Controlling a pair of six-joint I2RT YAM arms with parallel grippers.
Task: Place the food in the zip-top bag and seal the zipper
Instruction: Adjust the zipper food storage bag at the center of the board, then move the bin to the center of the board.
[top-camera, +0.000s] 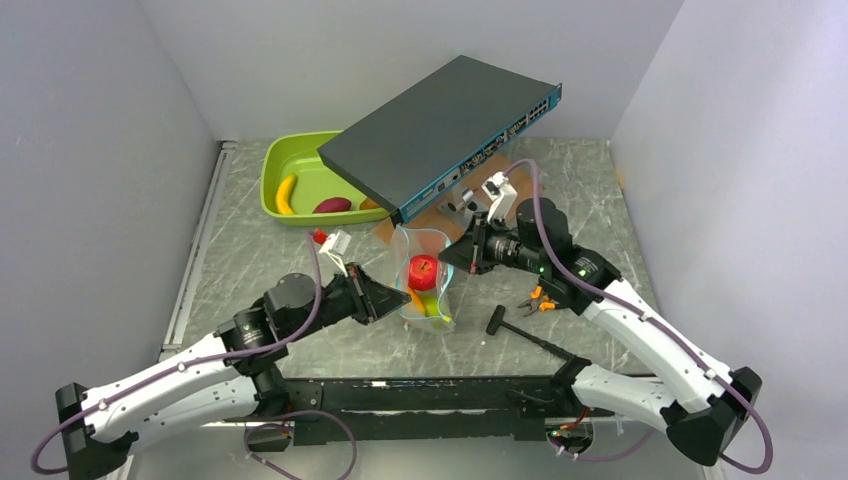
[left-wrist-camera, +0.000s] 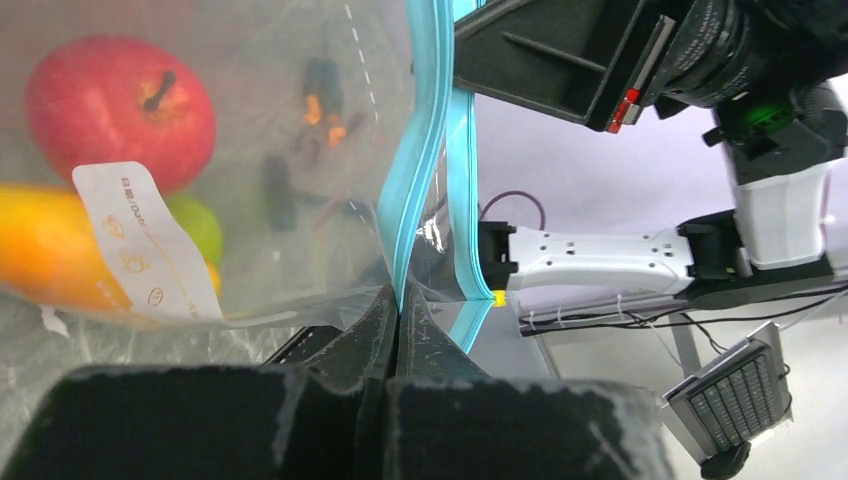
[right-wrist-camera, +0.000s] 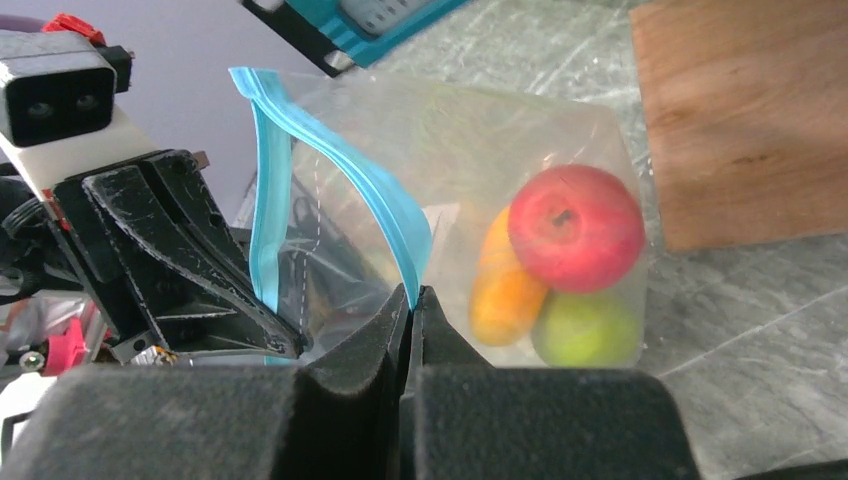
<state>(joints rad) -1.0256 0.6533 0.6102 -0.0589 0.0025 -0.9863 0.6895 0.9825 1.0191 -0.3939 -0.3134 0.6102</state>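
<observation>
While both arms reach in over the middle of the tabletop (top-camera: 250, 275), the bag (top-camera: 412, 246) stands upright between them, lifted by its mouth. The left arm (top-camera: 180, 375) stretches low from the near left corner, its wrist pointing right. The left gripper (top-camera: 395, 300) (left-wrist-camera: 397, 300) is clenched on the zipper (left-wrist-camera: 425, 150) (right-wrist-camera: 380, 190) at the near-left end of the mouth, and the teal strip rises straight out from between its fingers. The right arm (top-camera: 640, 330) comes from the near right corner, bent at the elbow, with its wrist turned left. The right gripper (top-camera: 450, 255) (right-wrist-camera: 410, 295) is also pinched tight on the zipper, on the opposite side of the mouth. Between the two grips the strips bow apart, so the mouth gapes.

Inside the bag lie a red apple (top-camera: 423, 271) (right-wrist-camera: 575, 228), an orange piece (right-wrist-camera: 500, 285) and a green apple (right-wrist-camera: 585, 330), touching one another. A banana (top-camera: 286, 194) and an eggplant (top-camera: 332, 205) lie in the green tray (top-camera: 275, 160) at the far left corner.
</observation>
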